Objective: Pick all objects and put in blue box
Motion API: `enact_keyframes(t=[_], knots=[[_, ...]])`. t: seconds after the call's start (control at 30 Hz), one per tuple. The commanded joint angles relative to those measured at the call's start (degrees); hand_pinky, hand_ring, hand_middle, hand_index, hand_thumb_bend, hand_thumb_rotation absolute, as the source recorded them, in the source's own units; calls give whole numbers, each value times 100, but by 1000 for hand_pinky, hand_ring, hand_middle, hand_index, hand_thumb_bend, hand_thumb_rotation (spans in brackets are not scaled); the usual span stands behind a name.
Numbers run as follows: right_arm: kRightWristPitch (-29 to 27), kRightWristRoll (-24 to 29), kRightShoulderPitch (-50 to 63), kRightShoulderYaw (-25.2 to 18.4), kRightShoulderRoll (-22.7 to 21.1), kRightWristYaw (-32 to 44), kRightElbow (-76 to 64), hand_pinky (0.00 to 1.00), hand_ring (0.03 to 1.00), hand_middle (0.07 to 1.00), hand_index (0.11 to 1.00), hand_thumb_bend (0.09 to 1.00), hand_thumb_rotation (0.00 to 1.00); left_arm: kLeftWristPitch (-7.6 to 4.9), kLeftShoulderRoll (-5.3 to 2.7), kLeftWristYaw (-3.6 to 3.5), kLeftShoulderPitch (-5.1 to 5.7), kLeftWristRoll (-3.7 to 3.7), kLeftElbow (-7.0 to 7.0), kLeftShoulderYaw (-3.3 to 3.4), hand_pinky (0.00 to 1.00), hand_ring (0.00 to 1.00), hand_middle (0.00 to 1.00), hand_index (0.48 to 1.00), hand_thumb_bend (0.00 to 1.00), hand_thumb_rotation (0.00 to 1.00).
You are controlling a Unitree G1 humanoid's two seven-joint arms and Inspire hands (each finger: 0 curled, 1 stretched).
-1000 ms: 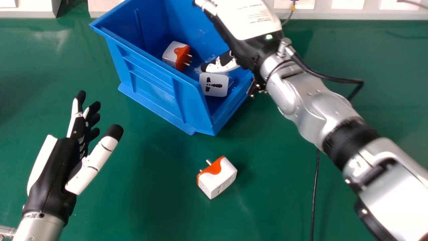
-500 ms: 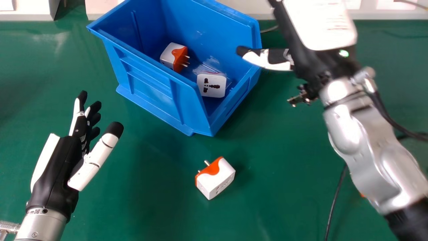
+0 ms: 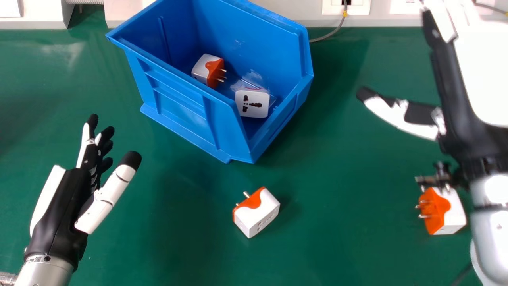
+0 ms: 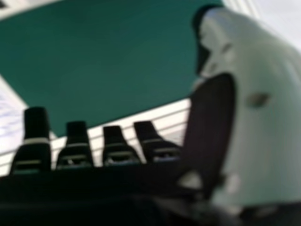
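In the head view the blue box (image 3: 178, 91) holds an orange-and-white adapter (image 3: 208, 70) and a white adapter (image 3: 252, 103). Another orange-and-white adapter (image 3: 256, 212) lies on the table in front of the box. A further one (image 3: 450, 211) sits at the right, partly covered by the right wrist. My right hand (image 3: 456, 115) is above the table right of the box, open and holding nothing; its thumb (image 4: 258, 103) and straight fingers (image 4: 113, 146) show in the right hand view. My left hand (image 3: 75, 198) is open at the left, apart from everything.
Green table (image 3: 337, 178) surface surrounds the box and the two loose adapters. White panels with sockets (image 3: 346, 7) run along the back edge, and a grey cable (image 3: 329, 35) comes down from one behind the box.
My right hand has moved out of the box and far to the right, uncovering the box's right wall and the right-hand adapter. The left hand has barely shifted.
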Motion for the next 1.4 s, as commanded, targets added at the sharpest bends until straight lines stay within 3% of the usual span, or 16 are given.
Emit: enact_keyframes(t=[0.0,0.13,0.23,0.33,0.47,0.53,0.57,0.63,1.0,1.37], knots=[[115,-174,412,-189,214,15,-472,771,920,948,931,405,316,-98,66,-2,68,-33,-220,58,972,995,996,981,620,783],[211,-302,912,-238,507,97,-768,761,913,942,928,435,320,-59,85,-5,117,-15,-299,80,974,997,998,984,638,797],[321,-440,1394,-217,780,138,-930,763,910,940,927,455,321,-53,117,1,119,20,-271,102,976,999,999,986,643,811],[362,-534,1743,-225,936,227,-882,771,910,940,926,472,320,-44,140,7,125,7,-261,119,978,1000,1000,987,647,820],[388,-591,2001,-271,952,450,-881,786,912,944,927,487,329,-64,118,-106,108,-248,-213,143,978,1000,1000,989,640,827],[309,-501,2156,-422,719,713,-844,786,912,944,927,487,329,-121,94,-240,84,-486,-142,163,978,1000,1000,989,640,827],[243,-416,2210,-529,577,846,-804,782,907,940,922,500,327,-131,92,-286,79,-569,-135,167,974,998,1000,988,636,827],[92,-261,2269,-741,300,1070,-720,782,907,940,922,500,327,-142,104,-322,79,-629,-123,171,974,998,1000,988,636,827],[-687,388,2126,-1557,-1084,2090,-143,838,926,955,946,521,434,-225,149,-318,95,-532,-113,218,987,1000,1000,992,603,789],[-1158,549,1106,-1433,-2125,2696,1069,853,933,959,951,547,448,-283,216,-295,54,-421,-32,258,998,1000,1000,996,599,793]])
